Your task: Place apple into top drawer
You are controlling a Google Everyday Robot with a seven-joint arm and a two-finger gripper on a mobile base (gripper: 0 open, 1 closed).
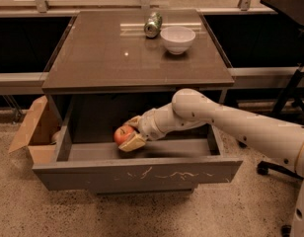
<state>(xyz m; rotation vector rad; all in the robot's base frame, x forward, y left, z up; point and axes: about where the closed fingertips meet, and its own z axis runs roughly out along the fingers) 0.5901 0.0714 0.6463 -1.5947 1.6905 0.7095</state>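
The top drawer (137, 176) is pulled open below the cabinet top, its scratched grey-brown front panel facing me. My white arm reaches in from the right. My gripper (128, 135) is inside the drawer at its left-middle, opening around the apple (123, 134), a red-orange apple with a yellowish patch. The apple is low in the drawer, between the tan fingers (133, 142).
On the cabinet top (107, 58) stand a white bowl (177, 38) and a green can (153, 24) lying on its side at the back. An open cardboard box (33, 132) sits on the floor to the left. A black chair base (283, 147) is at the right.
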